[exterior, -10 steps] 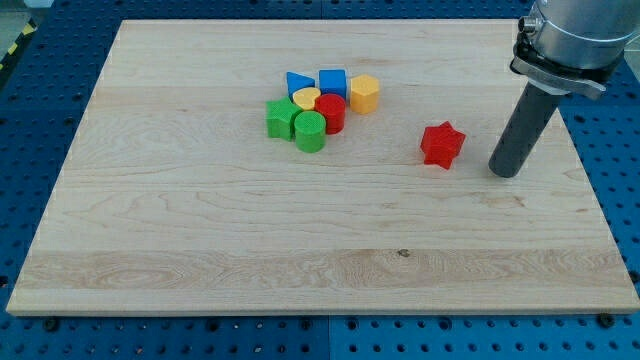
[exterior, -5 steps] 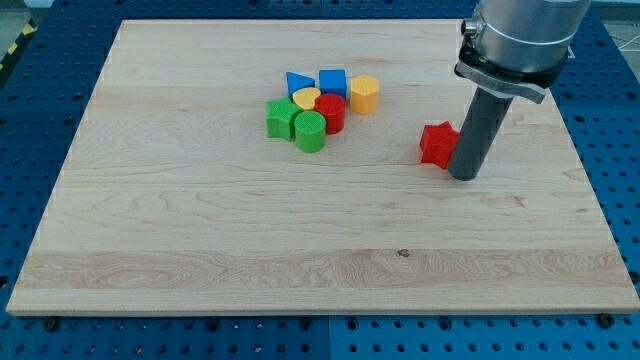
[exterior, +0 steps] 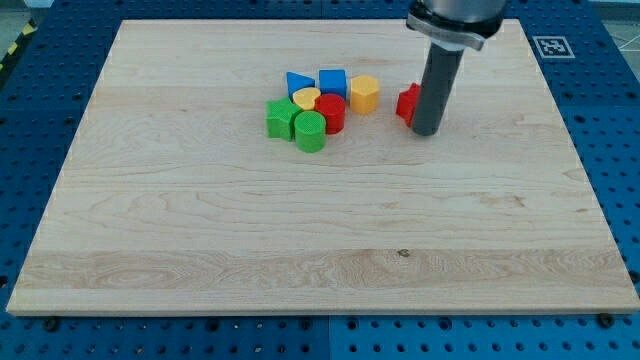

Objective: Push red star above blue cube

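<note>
One red star (exterior: 407, 103) sits partly hidden behind the rod, only its left portion showing; it lies at roughly 3 o'clock from the block cluster, near the yellow hexagon (exterior: 364, 93) but apart from it. My tip (exterior: 427, 130) rests on the board (exterior: 200, 220) against the star's right and lower side, at about 4 o'clock from it. That placement suits a shove toward 10 or 11 o'clock, which the task calls for. The arm carries no gripper: the rod holds nothing and only bears against the star.

Target reference is the blue cube (exterior: 332, 82), at the cluster's 12 o'clock edge. The star is level with or slightly below the cube, to its 3 o'clock, so the task reads as unfinished; the star must yet go up and round to the cube's 12 o'clock.

Remaining cluster members, packed touching: blue triangle (exterior: 298, 82), yellow piece (exterior: 306, 97), red cylinder (exterior: 332, 113), green star (exterior: 280, 117), green cylinder (exterior: 310, 131). The hexagon stands in the direct path, a risk of disturbing the cluster.

Markings: a black-and-white fiducial tag (exterior: 551, 46) at the board's 1 o'clock corner. No readable writing or brand.
</note>
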